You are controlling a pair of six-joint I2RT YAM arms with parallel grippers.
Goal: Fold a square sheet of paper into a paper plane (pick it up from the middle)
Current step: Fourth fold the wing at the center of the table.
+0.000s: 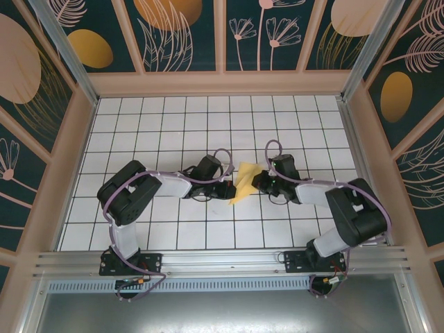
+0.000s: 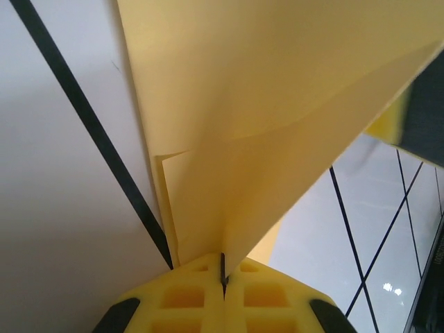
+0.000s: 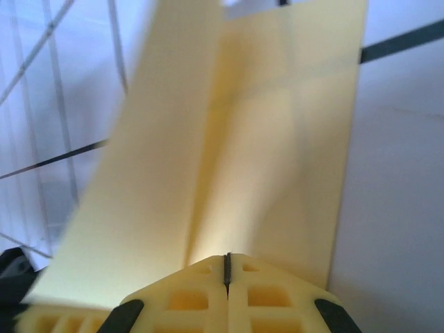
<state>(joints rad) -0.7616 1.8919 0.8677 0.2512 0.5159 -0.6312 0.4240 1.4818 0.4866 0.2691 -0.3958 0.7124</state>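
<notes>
**Top view.** One square sheet of paper [image 1: 244,182], pale yellow and already creased, at mid-tabletop. It is between the left arm [image 1: 132,191] and the right arm [image 1: 347,208], whose wrists nearly meet over it. From here I cannot tell whether its lower corner touches the tabletop [image 1: 173,125]. The white grid lies open across the far half and on both flanks. The enclosure walls [image 1: 222,83] stand well apart from the work, and the arm bases sit at the near rail.

**Left wrist view.** The left jaws are pressed almost together, with a fold of the sheet [image 2: 277,104] pinched in the seam. Several layers fan upward from the grip, and a stepped inner edge shows on the left. A black grid line passes beneath.

**Right wrist view.** The right jaws are closed tight but empty, just over the sheet [image 3: 263,139]. A long crease rises beside the jaws between two panels. The left panel is blurred, and the far edge is straight.

**Step in hand, as I judge it.** Mid-fold: creases are made, but there is no pointed dart yet.

**Next move.** It calls for both arms to work together, bringing the panels edge to edge along the crease. The thin paper must not be pulled taut enough to tear. The left grip should let go only once the sheet is supported.

**Room.** There is ample room outward, but it is tight between the two wrists.
</notes>
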